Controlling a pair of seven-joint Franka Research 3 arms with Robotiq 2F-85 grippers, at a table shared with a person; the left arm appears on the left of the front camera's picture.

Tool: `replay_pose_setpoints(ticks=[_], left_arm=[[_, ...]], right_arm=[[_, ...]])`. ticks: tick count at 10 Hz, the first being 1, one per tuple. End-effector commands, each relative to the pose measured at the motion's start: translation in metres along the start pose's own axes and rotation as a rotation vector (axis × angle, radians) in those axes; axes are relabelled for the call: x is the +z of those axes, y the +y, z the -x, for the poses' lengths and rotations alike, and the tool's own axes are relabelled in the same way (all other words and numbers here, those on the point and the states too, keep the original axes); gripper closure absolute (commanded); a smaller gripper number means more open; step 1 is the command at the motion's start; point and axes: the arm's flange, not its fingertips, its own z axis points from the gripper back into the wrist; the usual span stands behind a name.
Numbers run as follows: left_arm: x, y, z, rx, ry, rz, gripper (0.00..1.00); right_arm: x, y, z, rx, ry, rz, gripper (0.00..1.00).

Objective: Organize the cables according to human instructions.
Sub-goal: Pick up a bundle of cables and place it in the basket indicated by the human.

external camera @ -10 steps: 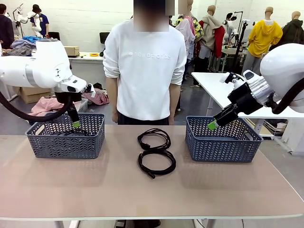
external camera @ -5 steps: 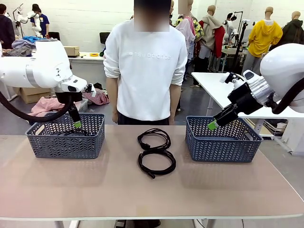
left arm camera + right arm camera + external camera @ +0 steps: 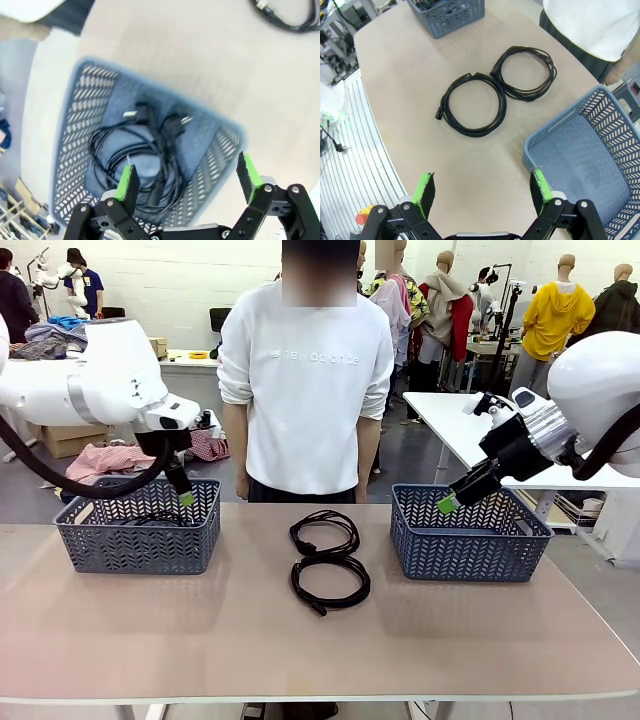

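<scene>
**Status.** About half done, by my reckoning. Some cord is already binned and two coils are left on the table. Which basket each goes to depends on the person's (image 3: 305, 390) word; no hand shows to point.

**Item 1: my left gripper** (image 3: 185, 497) (image 3: 187, 172). Black two-finger claw with green pads, fingers wide apart and holding nothing. It hangs above the left basket, tips at rim height in the front view.

**Item 2: my right gripper** (image 3: 446, 503) (image 3: 483, 182). Same make, fingers spread, nothing held. It is poised over the near-left rim of the right basket.

**Item 3: bundle of black cord** (image 3: 140, 155). Rubber-sheathed power cable lying on the left basket's floor in loose, overlapping loops. Two plug ends with bright metal prongs show. I cannot fix the count for certain, but I judge it to be two cords.

**Item 4: far coil** (image 3: 324, 532) (image 3: 526, 70). Black power cord wound in a flat, roundish loop, mid-table, between the baskets.

**Item 5: near coil** (image 3: 330, 580) (image 3: 472, 107). The same kind and slightly wider. It touches the far coil at one edge, and a plug end pokes out toward my side.

**Item 6: left basket** (image 3: 135, 540) (image 3: 75, 135). Grey-blue rigid plastic, rectangular, walls pierced in a herringbone lattice.

**Item 7: right basket** (image 3: 465, 540) (image 3: 580, 160). A match for the left one. Its smooth floor shows bare from my right wrist.

**Item 8: table** (image 3: 200, 640). Pale beige matte top with rounded corners.
</scene>
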Motion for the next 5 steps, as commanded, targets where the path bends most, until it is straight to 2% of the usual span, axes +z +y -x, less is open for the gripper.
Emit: replay_pose_setpoints(ticks=[1, 5], left_arm=[[0.009, -0.034, 0.003, -0.029, -0.069, 0.035, 0.0], [0.014, -0.099, 0.001, -0.129, -0.211, 0.147, 0.0]], right_arm=[[0.0, -0.002, -0.001, 0.009, -0.028, -0.016, 0.0], [0.0, -0.002, -0.001, 0.009, -0.028, -0.016, 0.0]])
